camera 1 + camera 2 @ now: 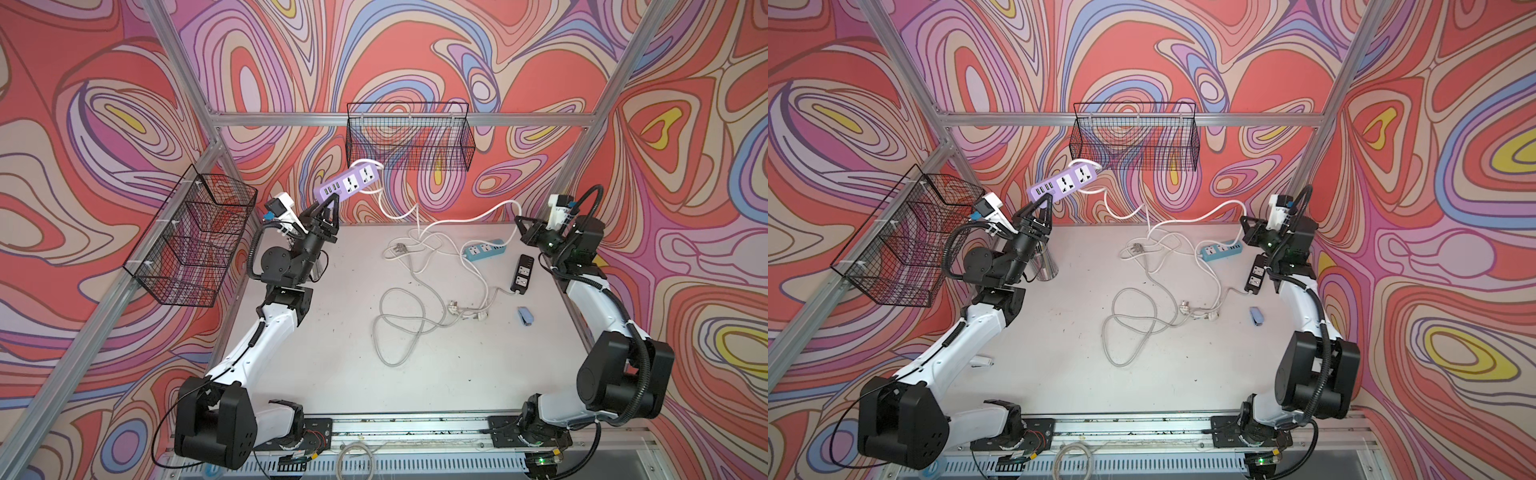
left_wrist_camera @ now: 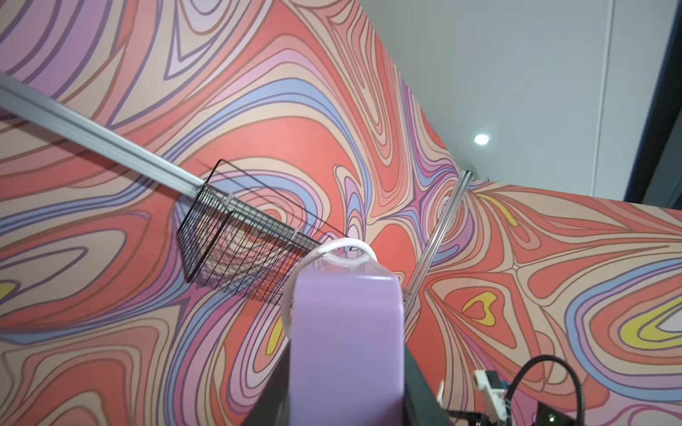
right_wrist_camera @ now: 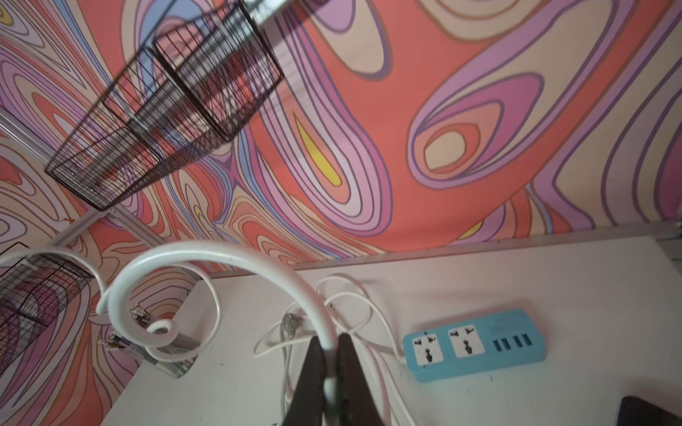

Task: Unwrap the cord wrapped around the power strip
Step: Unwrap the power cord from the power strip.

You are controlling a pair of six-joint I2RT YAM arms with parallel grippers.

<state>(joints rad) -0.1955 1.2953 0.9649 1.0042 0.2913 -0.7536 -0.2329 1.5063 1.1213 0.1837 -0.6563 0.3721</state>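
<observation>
Purple power strip [image 1: 348, 183] — its USB end clamped in the left gripper [image 1: 328, 203]; its white cord [image 3: 214, 252] sags away to the right gripper [image 1: 518, 219], whose jaws pinch it.

The power strip [image 1: 348, 181] hangs above the far left of the bench [image 1: 332, 374], just before the back basket [image 1: 409, 137], its near end in the left gripper [image 1: 327, 201]. Its cord [image 1: 469, 218] spans rightward to the right gripper [image 1: 519, 220] at the far right. Under that span a second power strip [image 1: 484, 249] lies on the bench, with a third power strip [image 1: 524, 272] just nearer. Loose cords [image 1: 399, 328] sprawl mid-bench. A side basket [image 1: 195, 237] hangs at the left.
</observation>
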